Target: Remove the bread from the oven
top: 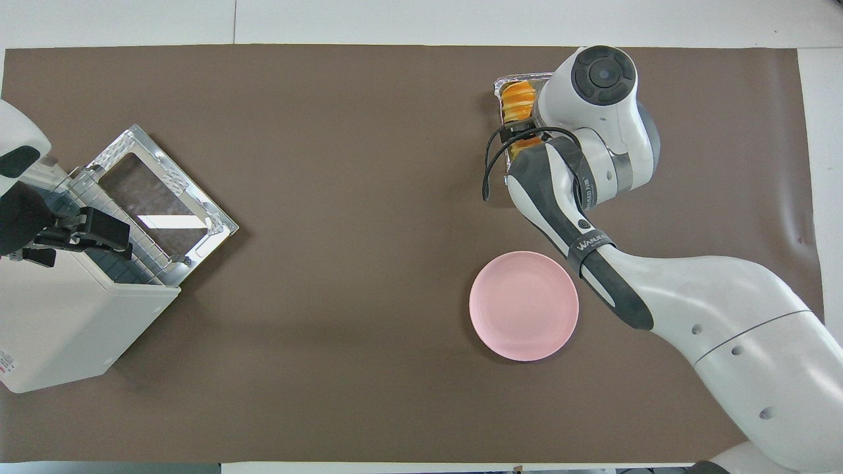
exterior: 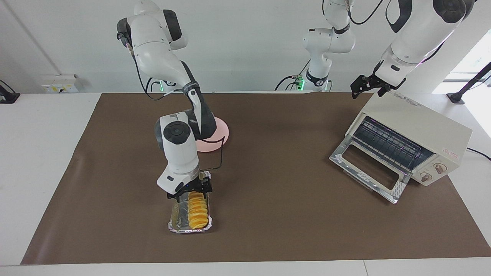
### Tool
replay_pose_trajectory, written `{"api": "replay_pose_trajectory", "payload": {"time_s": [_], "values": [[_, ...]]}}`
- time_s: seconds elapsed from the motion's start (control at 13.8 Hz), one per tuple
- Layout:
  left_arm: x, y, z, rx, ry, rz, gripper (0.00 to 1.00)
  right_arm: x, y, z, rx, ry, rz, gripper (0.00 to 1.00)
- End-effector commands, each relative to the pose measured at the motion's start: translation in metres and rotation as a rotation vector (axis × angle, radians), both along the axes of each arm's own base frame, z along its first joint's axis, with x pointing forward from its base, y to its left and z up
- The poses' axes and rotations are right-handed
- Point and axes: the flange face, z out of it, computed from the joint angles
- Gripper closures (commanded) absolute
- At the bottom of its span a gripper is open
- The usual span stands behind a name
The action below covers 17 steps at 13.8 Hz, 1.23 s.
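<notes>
1. The right hand (exterior: pixel 189 188), fingers apart, hovers over the bread (exterior: pixel 198 210) in its foil tray (exterior: pixel 173 223), well away from the oven (exterior: pixel 406 142).
2. Best to straddle the loaf squarely, descend, then close gently.
3. The left hand (exterior: pixel 369 87), open, waits above the oven.

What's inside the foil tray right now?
The bread lies lengthwise in the foil tray, which sits on the mat. The right gripper, jaws open, is over the end nearer the robots, covering that end of the loaf and the tray floor there.

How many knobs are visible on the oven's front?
2: both knobs sit one beside the other on the oven front panel, next to its open door. None seem hidden.
</notes>
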Motion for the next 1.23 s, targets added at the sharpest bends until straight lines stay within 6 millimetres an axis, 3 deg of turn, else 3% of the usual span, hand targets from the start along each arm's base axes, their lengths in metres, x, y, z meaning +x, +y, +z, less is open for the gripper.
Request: {"api": "replay_pose_trajectory", "payload": {"time_s": [0.0,0.15,0.22,0.29,0.36,0.44,1.16], "values": [[-0.003,0.003,0.003,-0.008,-0.015,0.003,0.0,0.006,-0.002,-0.007,0.003,-0.015,-0.003,0.0],[-0.003,0.003,0.003,-0.008,-0.015,0.004,0.0,0.009,0.001,-0.005,0.052,-0.04,-0.06,0.01],[-0.003,0.003,0.003,-0.008,-0.015,0.003,0.0,0.01,0.002,-0.004,0.078,-0.052,-0.082,0.13],[-0.003,0.003,0.003,-0.008,-0.015,0.004,0.0,0.01,0.003,-0.004,0.08,-0.056,-0.081,0.41],[-0.003,0.003,0.003,-0.008,-0.015,0.004,0.0,0.009,0.002,-0.005,0.079,-0.054,-0.083,0.77],[-0.003,0.003,0.003,-0.008,-0.015,0.003,0.0,0.008,0.005,-0.006,0.08,-0.053,-0.086,1.0],[-0.003,0.003,0.003,-0.008,-0.015,0.004,0.0,0.008,-0.003,0.006,0.066,-0.025,-0.105,1.0]]}}
